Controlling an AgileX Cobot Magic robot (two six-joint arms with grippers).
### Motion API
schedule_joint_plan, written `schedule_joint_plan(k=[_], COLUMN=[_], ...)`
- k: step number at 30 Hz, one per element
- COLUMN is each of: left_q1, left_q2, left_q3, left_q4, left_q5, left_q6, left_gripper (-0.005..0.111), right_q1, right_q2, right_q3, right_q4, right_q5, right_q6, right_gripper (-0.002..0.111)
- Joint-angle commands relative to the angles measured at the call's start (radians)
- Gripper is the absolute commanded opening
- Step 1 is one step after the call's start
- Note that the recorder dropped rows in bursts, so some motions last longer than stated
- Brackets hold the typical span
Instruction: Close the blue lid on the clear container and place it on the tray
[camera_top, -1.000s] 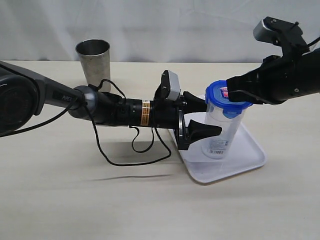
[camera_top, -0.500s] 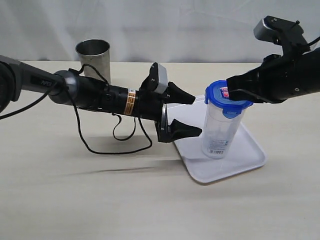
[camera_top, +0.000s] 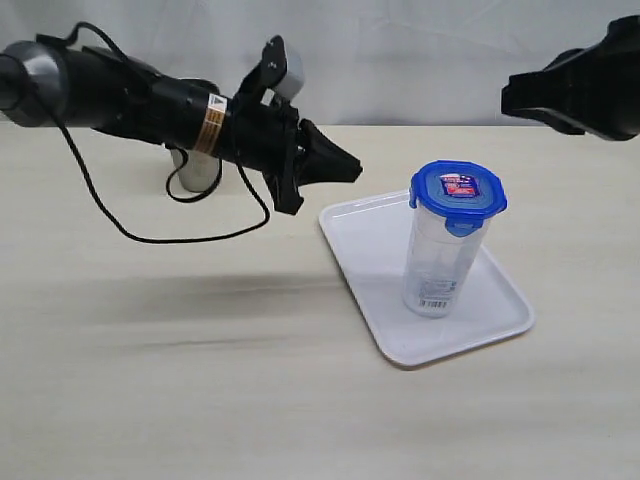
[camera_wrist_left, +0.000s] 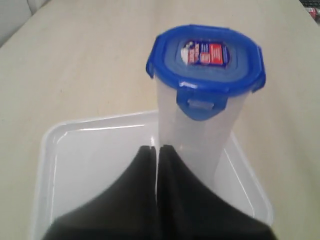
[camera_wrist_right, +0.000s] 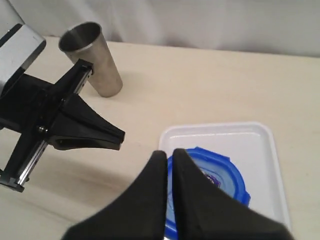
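Note:
The clear container (camera_top: 442, 262) stands upright on the white tray (camera_top: 352, 228), with the blue lid (camera_top: 458, 188) seated on top and its flaps down. Nothing holds it. My left gripper (camera_top: 350, 168) hangs above the table, left of the tray, shut and empty, pointing toward the container. In the left wrist view the lid (camera_wrist_left: 206, 56), container (camera_wrist_left: 197, 135) and tray (camera_wrist_left: 85, 165) lie beyond the closed fingertips (camera_wrist_left: 157, 148). My right gripper (camera_top: 508, 97) is high at the right, above the lid (camera_wrist_right: 222, 175), shut and empty (camera_wrist_right: 167, 153).
A grey metal tumbler (camera_wrist_right: 92, 57) stands at the back left, mostly hidden behind the left arm (camera_top: 190, 172) in the exterior view. A black cable (camera_top: 150, 236) loops down from that arm. The tray's front corner (camera_top: 405, 355) sits on the beige table.
The left gripper drew back from the container, rose up and left, and shut. The right gripper lifted off the lid and moved up to the right.

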Motion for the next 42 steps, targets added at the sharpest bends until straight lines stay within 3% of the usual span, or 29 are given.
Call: schedule_joint_plan(k=[1,6,14,22,33,42], left_q1=[0.008,0.002,0.002,0.002,0.002,0.002], left_q2=[-0.114,-0.282,-0.571,-0.887,-1.382,-1.673], left_q3=[0.054,0.184,0.415,0.607,0.916,0.995], left_q4=[0.006,0.006,-0.06,-0.085,-0.132,-0.132], left_q5=[0.113,0.516,0.79,0.814,0.945,0.917], left_q6=[-0.122,-0.314,-0.376,-0.376,-0.379,-0.384], left_gripper=[0.0,0.0,0.0,0.0,0.0,0.0], right_q1=[0.002,0.002,0.002,0.002,0.002,0.002], right_q2=[-0.111,-0.288,-0.586,-0.797,-1.04,-1.131], right_q3=[0.019,0.083,0.228,0.329,0.413,0.413], right_q4=[-0.013,-0.013,-0.013,-0.013,-0.009,-0.009], right_q5=[-0.014,-0.104,-0.269,-0.289,-0.31,-0.292], right_q6=[-0.008,-0.013,-0.031,-0.031,-0.031,-0.031], right_gripper=[0.004,0.004,0.004,0.004,0.004,0.004])
